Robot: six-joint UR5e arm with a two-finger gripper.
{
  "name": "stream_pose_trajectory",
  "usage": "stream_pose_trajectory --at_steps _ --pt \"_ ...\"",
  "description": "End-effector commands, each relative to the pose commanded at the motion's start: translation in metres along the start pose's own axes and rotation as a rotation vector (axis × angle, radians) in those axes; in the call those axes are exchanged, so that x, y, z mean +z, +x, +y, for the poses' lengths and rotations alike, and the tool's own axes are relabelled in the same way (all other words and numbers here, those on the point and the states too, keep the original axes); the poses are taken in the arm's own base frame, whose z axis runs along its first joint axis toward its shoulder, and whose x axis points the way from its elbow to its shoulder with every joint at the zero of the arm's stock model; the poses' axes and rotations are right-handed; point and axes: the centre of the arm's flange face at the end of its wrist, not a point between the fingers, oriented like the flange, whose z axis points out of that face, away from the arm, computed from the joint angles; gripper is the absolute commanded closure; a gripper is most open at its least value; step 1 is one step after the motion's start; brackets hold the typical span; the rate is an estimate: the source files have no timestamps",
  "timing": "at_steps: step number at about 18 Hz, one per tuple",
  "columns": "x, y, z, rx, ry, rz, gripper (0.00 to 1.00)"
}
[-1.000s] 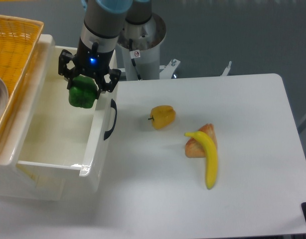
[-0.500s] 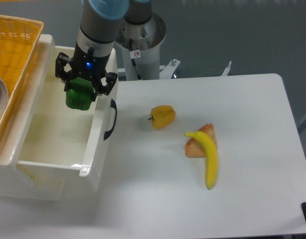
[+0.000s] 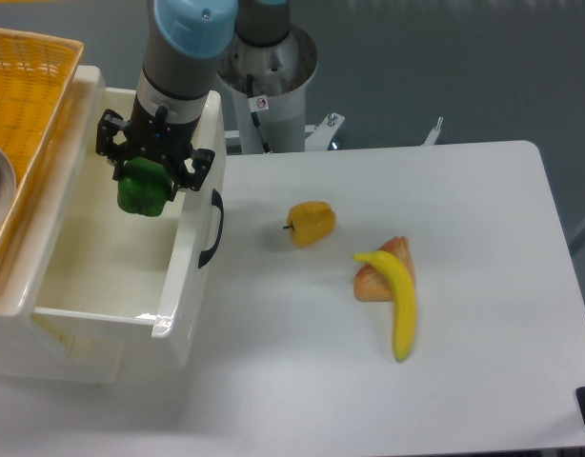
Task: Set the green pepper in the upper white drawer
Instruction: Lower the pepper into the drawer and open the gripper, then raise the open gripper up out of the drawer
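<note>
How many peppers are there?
2. A green pepper is held in the claw over the open white drawer; a yellow pepper lies on the table. The basket may hide more.

Grey cylindrical arm [image 3: 178,67], light-blue joint cap [image 3: 195,17], black tool [image 3: 145,169]

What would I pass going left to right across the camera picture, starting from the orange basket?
Orange basket → green pepper held by the gripper above the white drawer → yellow pepper → banana.
</note>
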Motion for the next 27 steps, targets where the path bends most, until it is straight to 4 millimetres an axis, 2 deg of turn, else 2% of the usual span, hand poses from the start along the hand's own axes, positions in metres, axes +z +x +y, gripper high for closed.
stream_pose_trajectory --at_steps 5,9,12,13,16,21,25,27 --pt "0.002 -0.001 0.000 -0.002 -0.004 0.000 0.13" --pt "-0.005 0.000 0.001 0.002 0.009 -0.005 0.12" --pt "-0.019 0.000 0.005 0.030 0.029 -0.025 0.09" --pt "-0.023 -0.001 0.007 0.034 0.035 -0.031 0.02" --pt "-0.038 -0.007 0.013 0.032 0.057 -0.054 0.00" --pt "-0.050 -0.032 0.016 0.006 0.081 -0.064 0.00" --pt "-0.065 -0.051 0.021 0.154 0.094 -0.091 0.00" --pt "-0.069 -0.058 0.025 0.157 0.099 -0.098 0.00"
